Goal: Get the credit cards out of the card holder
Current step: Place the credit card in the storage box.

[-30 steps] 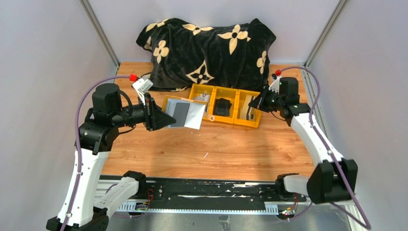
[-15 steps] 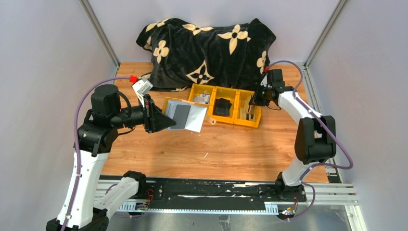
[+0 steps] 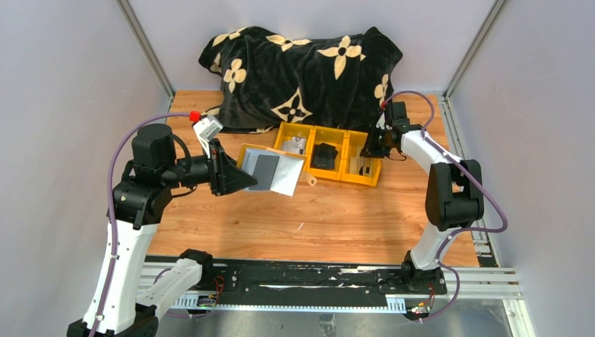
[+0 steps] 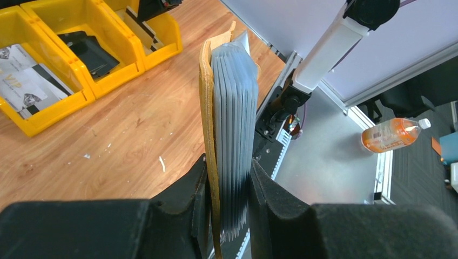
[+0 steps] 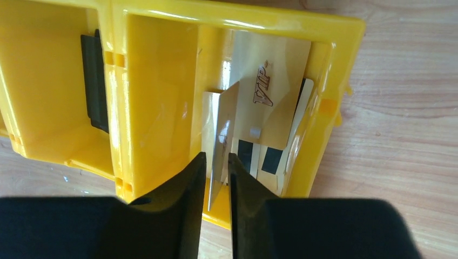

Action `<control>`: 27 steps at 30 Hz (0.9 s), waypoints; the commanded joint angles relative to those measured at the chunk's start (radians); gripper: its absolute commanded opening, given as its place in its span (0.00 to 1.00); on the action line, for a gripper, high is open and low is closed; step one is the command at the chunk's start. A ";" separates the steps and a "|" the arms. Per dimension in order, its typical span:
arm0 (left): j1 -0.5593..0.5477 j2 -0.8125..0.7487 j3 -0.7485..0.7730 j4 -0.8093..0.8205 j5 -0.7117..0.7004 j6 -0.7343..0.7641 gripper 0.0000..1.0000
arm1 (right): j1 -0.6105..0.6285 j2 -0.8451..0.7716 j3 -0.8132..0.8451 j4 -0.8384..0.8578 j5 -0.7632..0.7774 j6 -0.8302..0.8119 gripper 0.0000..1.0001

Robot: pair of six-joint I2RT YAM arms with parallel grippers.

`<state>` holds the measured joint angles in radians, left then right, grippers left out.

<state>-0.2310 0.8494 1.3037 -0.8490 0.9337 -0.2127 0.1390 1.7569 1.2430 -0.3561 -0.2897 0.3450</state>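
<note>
L gripper [image 4: 229,181] is clamped on the near end of the card holder [image 4: 232,108] and holds it roughly flat in the air over the wooden table [image 3: 316,217], near the table's L side. The mustard flap is on the holder's L side, and the blue-grey accordion pockets are squeezed flat between the pads.

R gripper [image 5: 216,159] points down into the R-most yellow bin [image 5: 329,81]. Its fingers are only a slit apart, w/ one pale credit card [image 5: 227,118] edge-on in the slit, leaning. Can't tell if the pads pinch it or if it sits loose. Under it on the bin floor are a gold VIP card [image 5: 270,91] and cards w/ black stripes [image 5: 246,151].

The next bin L has a black item [image 5: 94,81]. The bin past that [image 4: 32,121] has greyish VIP cards [image 4: 27,86]. A black blanket w/ cream flowers [image 3: 302,70] is heaped at the far edge of the table. An orange bottle [image 4: 391,135] lies off the table
</note>
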 commanded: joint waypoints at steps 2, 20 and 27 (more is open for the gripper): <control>-0.001 -0.008 0.021 0.022 0.037 0.006 0.00 | 0.023 -0.077 0.074 -0.070 0.070 -0.025 0.33; -0.002 -0.038 0.003 0.024 0.137 0.051 0.00 | 0.285 -0.599 0.010 0.479 -0.485 0.183 0.79; -0.001 -0.048 -0.007 0.025 0.179 0.042 0.00 | 0.534 -0.581 0.077 0.525 -0.611 0.171 0.83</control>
<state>-0.2310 0.8158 1.2976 -0.8482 1.0534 -0.1761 0.6022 1.1576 1.3037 0.0746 -0.7776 0.4839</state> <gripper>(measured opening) 0.280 0.823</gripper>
